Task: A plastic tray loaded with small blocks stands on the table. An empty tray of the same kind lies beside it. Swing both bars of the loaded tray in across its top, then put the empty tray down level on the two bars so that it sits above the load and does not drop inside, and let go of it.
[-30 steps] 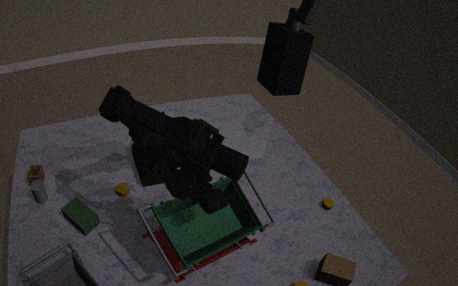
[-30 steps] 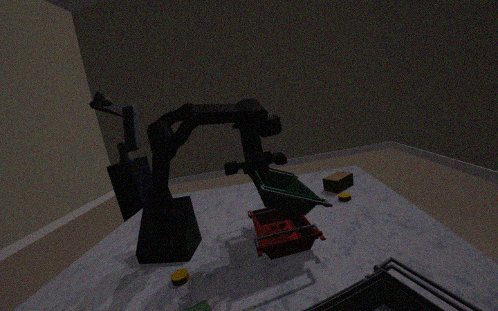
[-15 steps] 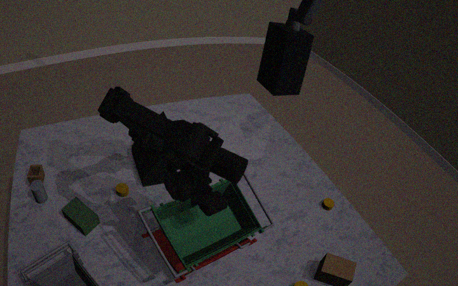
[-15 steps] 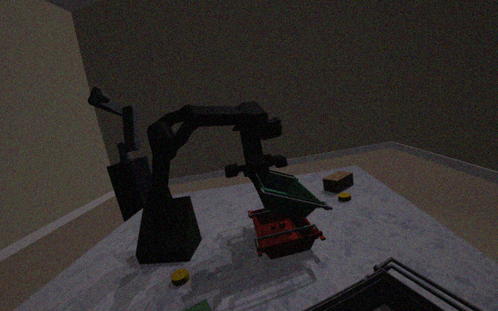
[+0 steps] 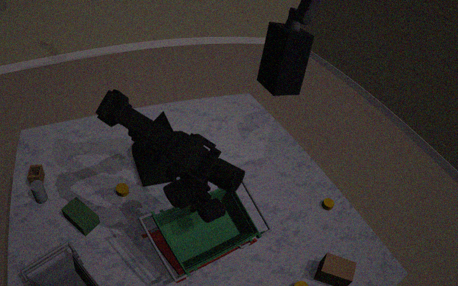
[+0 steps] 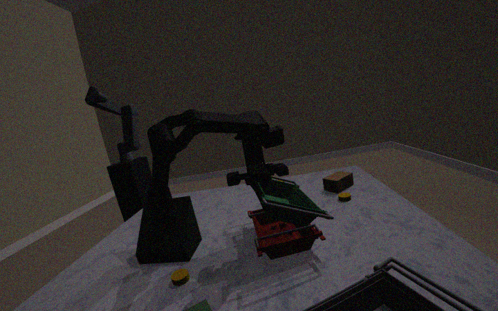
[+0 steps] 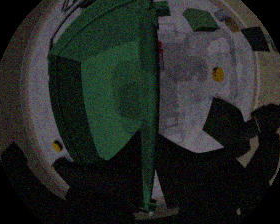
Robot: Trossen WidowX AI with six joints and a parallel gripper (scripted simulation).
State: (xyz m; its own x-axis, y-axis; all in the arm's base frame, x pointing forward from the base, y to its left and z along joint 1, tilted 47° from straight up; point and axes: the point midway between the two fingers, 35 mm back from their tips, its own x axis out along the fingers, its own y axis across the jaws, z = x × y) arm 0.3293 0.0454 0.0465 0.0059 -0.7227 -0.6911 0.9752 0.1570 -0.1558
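My gripper (image 6: 260,191) (image 7: 144,132) is shut on one side wall of the empty green tray (image 5: 202,238) (image 6: 277,200) (image 7: 103,100). The green tray hangs over the loaded red tray (image 5: 165,248) (image 6: 289,248), tilted, with the held side higher and the far side lower. Its own wire bars stand out over its ends. In the exterior view the red tray's near bar (image 6: 286,231) lies in across its top, under the green tray. The other bar is mostly hidden. Whether the green tray touches the red tray or its bars I cannot tell.
A grey tray with wire bars (image 5: 81,267) stands at the lower left in the top view. A green block (image 5: 80,216) (image 7: 201,19), a brown block (image 5: 336,269) (image 6: 337,182), a grey cylinder (image 5: 39,192) and several yellow discs stand around. A dark pedestal (image 5: 285,58) (image 6: 128,185) is behind the table.
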